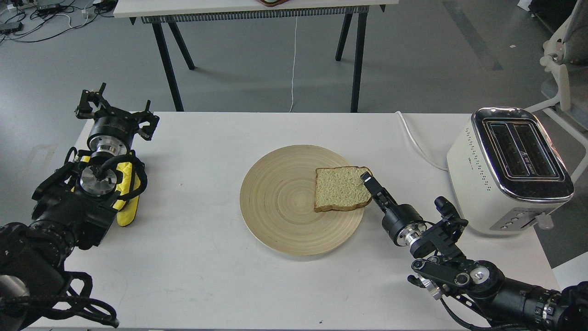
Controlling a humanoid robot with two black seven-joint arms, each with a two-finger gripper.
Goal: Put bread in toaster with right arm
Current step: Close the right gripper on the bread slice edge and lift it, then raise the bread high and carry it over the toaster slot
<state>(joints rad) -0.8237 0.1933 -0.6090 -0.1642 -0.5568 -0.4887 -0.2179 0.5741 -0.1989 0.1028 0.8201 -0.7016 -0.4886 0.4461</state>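
Note:
The bread (341, 188) is a pale tan slice with a brown crust, lying on the right part of a round wooden plate (280, 202), its right edge over the plate's rim. My right gripper (367, 178) reaches in from the lower right, and its upper finger lies over the slice's top right corner. The lower finger is hidden, so I cannot tell whether the jaws are closed on the bread. The cream-white toaster (505, 170) stands at the table's right edge with both dark slots empty. My left gripper (117, 112) is open and empty at the table's far left.
The white table (206, 276) carries the toaster's white cable (415, 142), which runs back from the toaster. Yellow padding (126, 193) sits on my left arm. A second table (257, 14) stands behind on the grey floor. A white chair (562, 69) is at the far right.

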